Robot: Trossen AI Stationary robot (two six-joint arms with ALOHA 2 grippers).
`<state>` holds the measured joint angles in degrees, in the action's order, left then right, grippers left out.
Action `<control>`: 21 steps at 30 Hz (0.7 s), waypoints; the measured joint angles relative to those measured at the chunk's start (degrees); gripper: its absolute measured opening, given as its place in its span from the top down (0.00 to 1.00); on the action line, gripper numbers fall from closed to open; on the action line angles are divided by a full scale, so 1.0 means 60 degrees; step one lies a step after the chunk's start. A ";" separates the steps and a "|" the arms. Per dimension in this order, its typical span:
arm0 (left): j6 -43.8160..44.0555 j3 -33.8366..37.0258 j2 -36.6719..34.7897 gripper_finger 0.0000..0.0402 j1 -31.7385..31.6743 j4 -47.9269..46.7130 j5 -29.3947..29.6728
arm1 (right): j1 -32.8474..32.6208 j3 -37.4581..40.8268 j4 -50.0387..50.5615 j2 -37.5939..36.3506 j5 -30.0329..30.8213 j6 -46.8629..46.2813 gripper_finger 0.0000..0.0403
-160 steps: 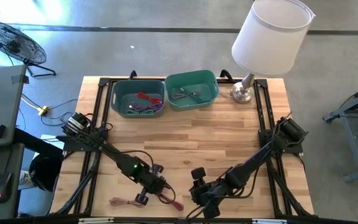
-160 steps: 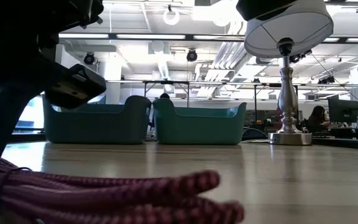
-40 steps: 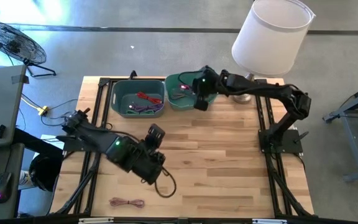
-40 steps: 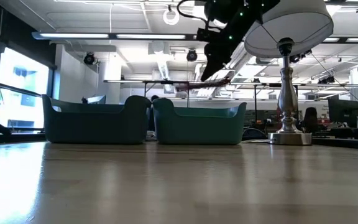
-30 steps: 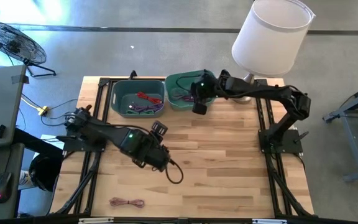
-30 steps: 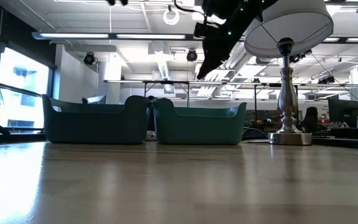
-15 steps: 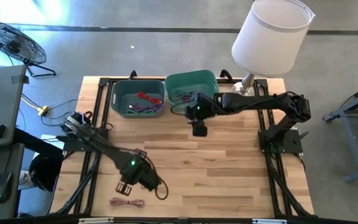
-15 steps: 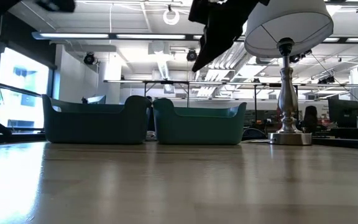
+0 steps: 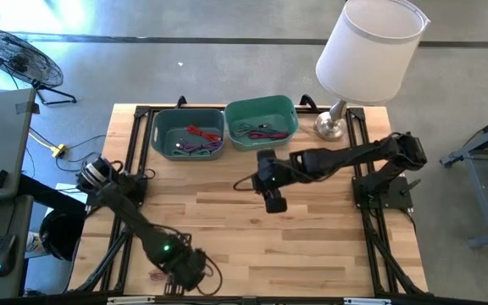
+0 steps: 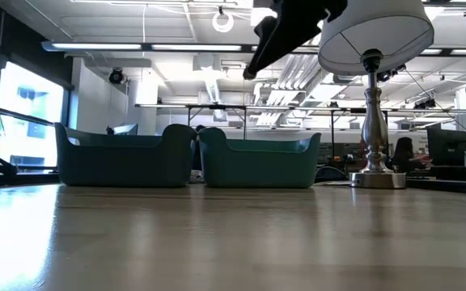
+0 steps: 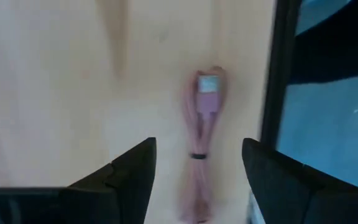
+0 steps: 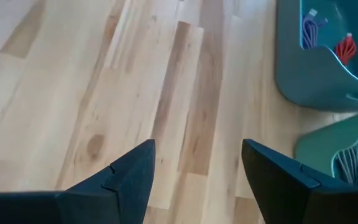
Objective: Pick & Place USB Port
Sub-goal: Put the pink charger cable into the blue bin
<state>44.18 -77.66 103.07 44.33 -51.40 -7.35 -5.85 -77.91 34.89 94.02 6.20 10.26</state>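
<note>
Since half a second ago the left gripper (image 9: 179, 273) is dropping from the middle of the worktop's left half to its near edge, and the right gripper (image 9: 274, 200) is pulling away from the green bin (image 9: 262, 111) at the far edge toward the worktop's centre. That is reading as one delivery finished and the next pickup beginning: the right claw is standing wide and empty above bare wood, while the left claw, also spread wide and holding nothing, is lining up over the pink USB cable (image 11: 202, 127), the last cable lying loose on the worktop. That cable is lying bundled near the near-left corner, its silver plug pointing away from the fingers and the bundle sitting between them, just beside the dark frame rail (image 11: 280, 74) at the worktop's edge. The high view is hiding most of this cable under the left wrist, showing only a pink end, whereas the left wrist view is showing the whole bundle and its tie. The right wrist view is catching purple and red cables inside the grey-blue bin (image 12: 319, 68), beside the green one. The low view is showing only the right arm (image 10: 294, 24) overhead, the two bins and the lamp (image 10: 372, 89).
</note>
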 joint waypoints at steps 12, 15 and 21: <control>0.2209 0.0046 0.0971 0.42 0.0924 0.0345 0.0066 | -0.1047 0.0000 -0.0153 0.0000 0.0197 -0.0073 0.42; 0.2191 0.0046 0.1283 0.42 0.0923 0.0263 0.0188 | -0.1221 0.0000 -0.0153 0.0000 0.0197 -0.0204 0.42; 0.1538 0.0017 0.2028 0.42 0.0930 0.0020 0.1037 | -0.1631 -0.0002 -0.0140 0.0000 0.0026 -0.0659 0.42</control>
<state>53.40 -77.56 115.23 49.91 -51.28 -1.13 -15.63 -77.92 34.05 94.02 6.35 6.31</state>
